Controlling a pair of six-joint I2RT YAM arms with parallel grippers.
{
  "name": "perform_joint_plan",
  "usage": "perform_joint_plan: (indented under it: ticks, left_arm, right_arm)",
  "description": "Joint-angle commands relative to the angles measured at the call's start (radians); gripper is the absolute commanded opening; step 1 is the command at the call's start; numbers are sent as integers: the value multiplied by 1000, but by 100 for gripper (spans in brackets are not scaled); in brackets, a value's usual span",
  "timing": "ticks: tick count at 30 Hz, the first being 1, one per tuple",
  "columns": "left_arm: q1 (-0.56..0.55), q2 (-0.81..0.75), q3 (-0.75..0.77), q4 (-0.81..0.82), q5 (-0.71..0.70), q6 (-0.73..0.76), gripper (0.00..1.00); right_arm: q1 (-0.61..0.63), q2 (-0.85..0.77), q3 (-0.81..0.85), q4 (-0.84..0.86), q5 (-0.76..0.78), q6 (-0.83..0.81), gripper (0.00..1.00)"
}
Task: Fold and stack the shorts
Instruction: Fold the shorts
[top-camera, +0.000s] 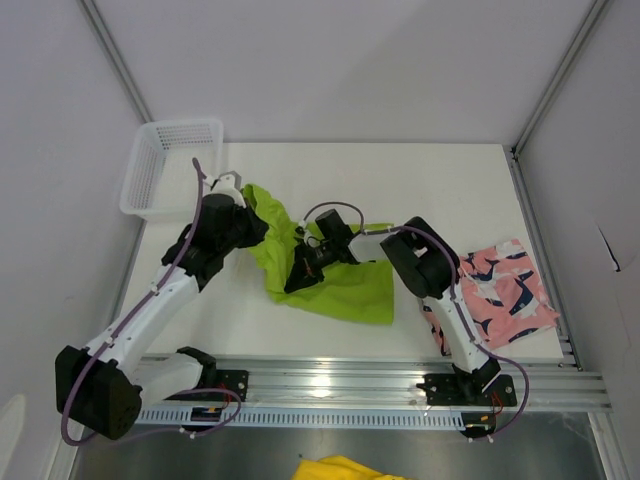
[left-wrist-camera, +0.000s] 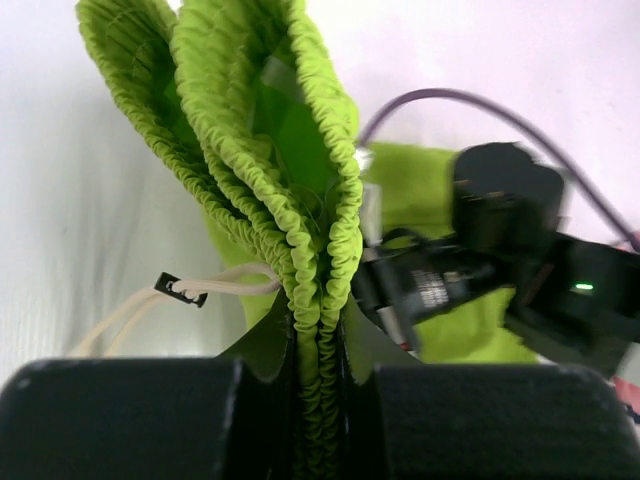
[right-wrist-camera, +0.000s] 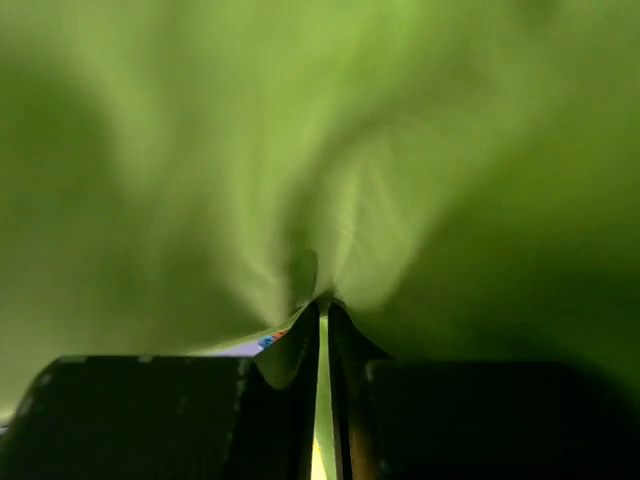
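Observation:
The lime green shorts (top-camera: 345, 290) lie crumpled at the middle of the table, raised at their left end. My left gripper (top-camera: 250, 213) is shut on the gathered elastic waistband (left-wrist-camera: 320, 300), which stands bunched upright between its fingers, a white drawstring (left-wrist-camera: 180, 292) hanging to the left. My right gripper (top-camera: 297, 273) is down at the near edge of the same shorts, toward their left, and its jaws are shut on a thin fold of green fabric (right-wrist-camera: 323, 330). The pink shorts (top-camera: 505, 290) with navy-and-white print lie flat at the right edge, beside the right arm.
A white mesh basket (top-camera: 165, 165) stands at the back left corner. The right arm's wrist and cable (left-wrist-camera: 500, 250) sit close to the right of my left gripper. A metal rail (top-camera: 350, 380) runs along the near edge.

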Motion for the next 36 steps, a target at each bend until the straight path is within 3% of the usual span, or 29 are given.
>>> perform_joint_plan:
  ticks: [1,5,10,13,17,20,22,27,36]
  left_arm:
    - [-75,-24,139,-67,-99,77,0]
    - [-164,-1,222,-140,-105,132,1]
    - [-277,32,301,-220,-177,204,4]
    - [-304,39,299,-232,-204,221,4]
    - [-365,42,294,-243,-249,239,4]
    - [-416,34,281,-252,-294,244,4]
    - [-465,29,273,-260,-338,250,4]
    - [-546,42,267,-294,-470,259,2]
    - [-577,58,267,-325,-579,255,0]
  right_arm:
    - [59,52,-49,59,29,284,9]
    - [91,60,-67,228,49,456,0]
    - [122,115,-67,526,52,716,0]
    - [125,132,-72,658,63,798,0]
    - [120,123,-71,691,78,837,0]
    - [113,101,-66,638,84,803,0]
    - [100,66,-46,499,98,700,0]
    - [74,-31,77,-122,240,327,4]
    - [-22,-212,51,-329,373,159,23]
